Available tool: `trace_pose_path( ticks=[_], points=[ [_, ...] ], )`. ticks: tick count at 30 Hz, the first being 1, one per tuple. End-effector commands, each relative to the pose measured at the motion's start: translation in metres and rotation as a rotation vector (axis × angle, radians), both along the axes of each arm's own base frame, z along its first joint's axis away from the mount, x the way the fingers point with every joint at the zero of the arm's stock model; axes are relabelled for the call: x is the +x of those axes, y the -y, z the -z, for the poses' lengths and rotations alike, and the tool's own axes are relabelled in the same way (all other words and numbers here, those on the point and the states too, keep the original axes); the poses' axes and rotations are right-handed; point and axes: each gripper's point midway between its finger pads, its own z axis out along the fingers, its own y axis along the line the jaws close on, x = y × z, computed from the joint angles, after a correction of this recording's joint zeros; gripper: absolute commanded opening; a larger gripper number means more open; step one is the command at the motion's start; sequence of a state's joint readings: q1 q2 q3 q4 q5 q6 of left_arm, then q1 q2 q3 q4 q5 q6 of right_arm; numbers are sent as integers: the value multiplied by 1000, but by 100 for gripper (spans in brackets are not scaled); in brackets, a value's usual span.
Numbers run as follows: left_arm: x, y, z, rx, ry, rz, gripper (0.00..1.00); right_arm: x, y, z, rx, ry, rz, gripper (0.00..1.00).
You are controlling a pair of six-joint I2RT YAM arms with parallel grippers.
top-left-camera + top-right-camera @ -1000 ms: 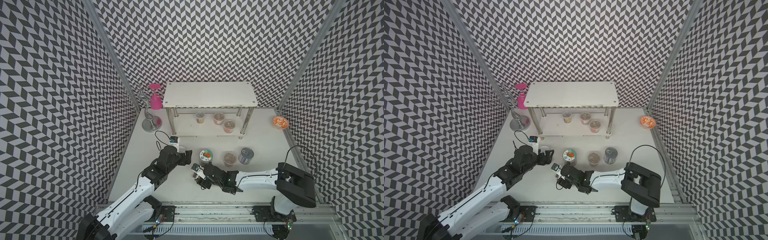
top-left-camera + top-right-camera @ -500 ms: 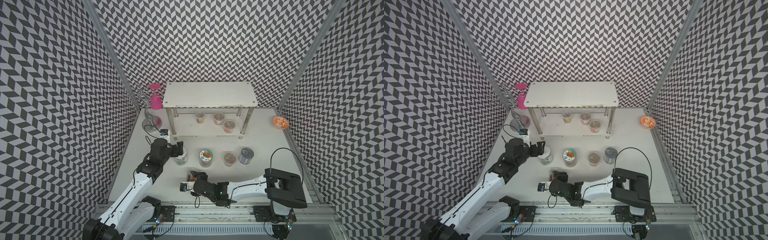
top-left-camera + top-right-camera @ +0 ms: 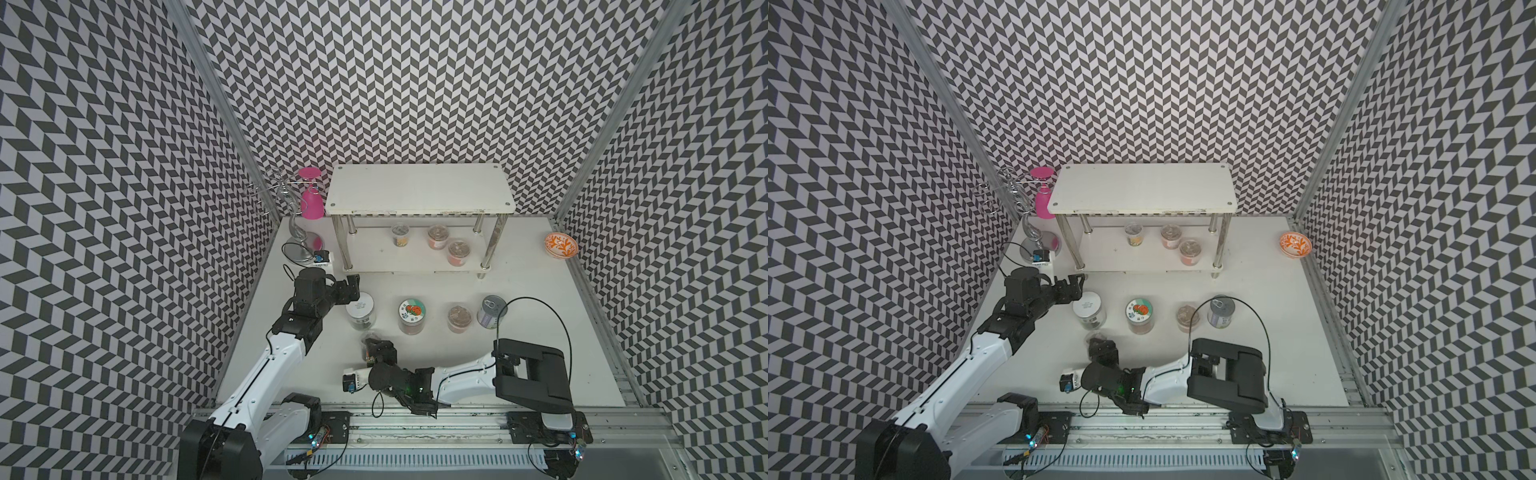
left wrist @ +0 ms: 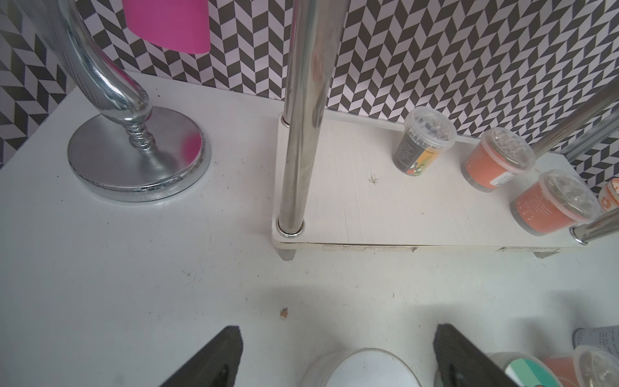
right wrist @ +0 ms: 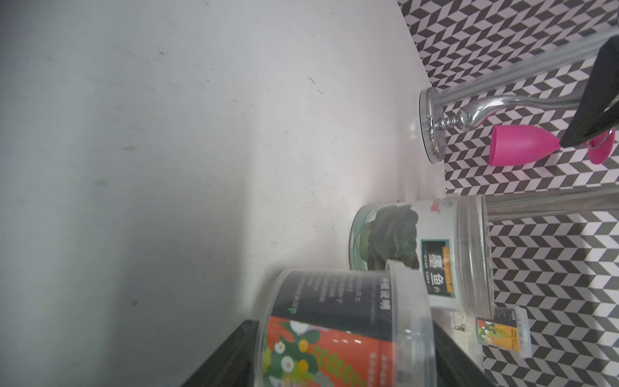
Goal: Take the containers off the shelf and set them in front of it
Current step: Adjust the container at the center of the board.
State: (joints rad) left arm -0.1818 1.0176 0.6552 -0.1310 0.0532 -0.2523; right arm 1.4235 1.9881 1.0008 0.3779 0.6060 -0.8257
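The white two-tier shelf with chrome tube legs (image 3: pixel 419 189) fills the upper centre in both top views. Its top board hides the back of the lower tier, where three short clear foil-topped cups (image 3: pixel 437 237) stand right of centre. Below it, a row crosses mid-frame on the white table (image 3: pixel 540 353): a tall clear white-lidded jar (image 3: pixel 360 309), a tall clear jar with a teal-and-orange lid (image 3: pixel 411 318), a fourth foil-topped cup (image 3: pixel 460 319) and a pull-tab tin can (image 3: pixel 491 311).

Your left gripper (image 4: pixel 338 330) stands with its jaws wide apart and holds nothing. The white-lidded jar is cut off at the bottom edge of the left wrist view.

Your right gripper (image 5: pixel 341 323) brackets an orange-and-black-labelled clear cup (image 5: pixel 321 341), only a faint smear in both top views. You cannot tell whether the fingers press it, because the frame's lower edge crops both.
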Motion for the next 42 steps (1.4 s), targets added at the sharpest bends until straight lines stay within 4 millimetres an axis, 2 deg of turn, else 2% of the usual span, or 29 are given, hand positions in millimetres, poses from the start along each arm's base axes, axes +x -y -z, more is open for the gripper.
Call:
trace_pose_path(
  ticks=[1, 6, 12, 15, 18, 22, 25, 27, 29, 32, 42],
  points=[
    [8, 1, -19, -8, 59, 27, 94, -10, -10, 5, 2, 8, -43, 82],
    [7, -2, -14, -15, 57, 24, 94, -24, -15, 6, 9, -5, -90, 92],
    [7, -4, -13, -20, 58, 21, 94, -38, -27, 0, 53, -74, -131, 93],
    [7, -6, -15, -22, 67, 17, 95, -40, -29, -20, 112, -91, -121, 93],
    [7, -6, -17, -26, 70, 21, 95, -44, -15, -46, 192, -139, -107, 93],
    [8, -7, -18, -26, 70, 20, 95, -49, 23, -58, 271, -260, -43, 92],
    [9, -5, -16, -31, 65, 27, 95, -53, 44, -55, 311, -414, -24, 89],
    [10, -5, -15, -34, 60, 29, 95, -56, 51, -48, 322, -508, -39, 85],
    [10, -5, -15, -34, 58, 31, 95, -58, 50, -43, 341, -602, -67, 82],
    [9, -5, -15, -29, 55, 32, 95, -45, 49, -45, 405, -751, -75, 72],
    [10, -7, -15, -25, 52, 34, 95, -27, 26, -14, 334, -873, -65, 63]
  ],
)
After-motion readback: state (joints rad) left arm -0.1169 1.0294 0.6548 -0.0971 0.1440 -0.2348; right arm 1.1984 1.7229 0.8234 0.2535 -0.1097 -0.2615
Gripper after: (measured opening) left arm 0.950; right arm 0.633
